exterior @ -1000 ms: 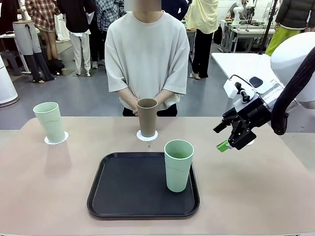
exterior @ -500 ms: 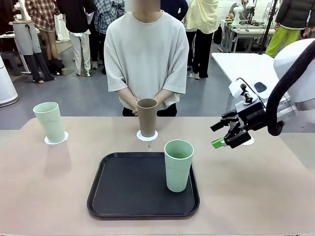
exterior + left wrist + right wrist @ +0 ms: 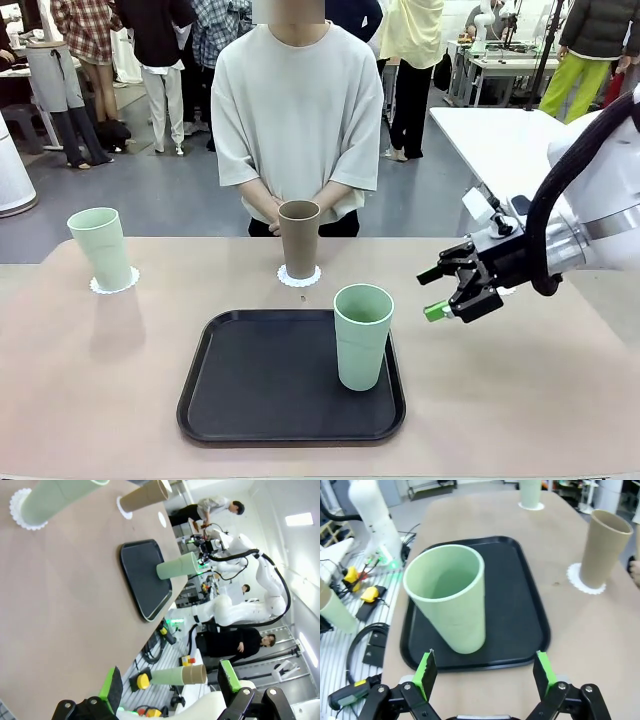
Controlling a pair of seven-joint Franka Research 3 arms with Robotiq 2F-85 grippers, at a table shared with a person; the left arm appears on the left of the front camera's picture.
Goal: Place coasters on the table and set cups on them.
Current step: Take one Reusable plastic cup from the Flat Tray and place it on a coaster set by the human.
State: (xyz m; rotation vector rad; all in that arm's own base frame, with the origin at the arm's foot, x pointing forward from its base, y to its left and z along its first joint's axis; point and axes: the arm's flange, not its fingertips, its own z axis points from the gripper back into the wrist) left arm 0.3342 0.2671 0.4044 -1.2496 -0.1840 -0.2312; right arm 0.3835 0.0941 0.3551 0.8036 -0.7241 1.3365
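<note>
done: brown cup (image 3: pixel 298 237) + green cup (image 3: pixel 101 247) on coasters | left: 3rd green cup (image 3: pixel 362 335) on tray (image 3: pixel 230 400) (its coaster by R arm) | R gripper (image 3: pixel 447 292) wide, empty, near it | L gripper (image 3: pixel 170 685) wide, empty

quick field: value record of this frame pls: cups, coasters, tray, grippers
pale green tumbler on tray: upright on the black rounded-square tray, near its right edge
brown tumbler: upright on a white scalloped coaster, table's far middle
second pale green tumbler: on a white scalloped coaster, far left
third coaster: bare, partly hidden behind right gripper
right gripper: open, empty, right of the tray tumbler, fingers pointing at it
left gripper: open, empty, off the table's edge
person: standing at far side, hands clasped
</note>
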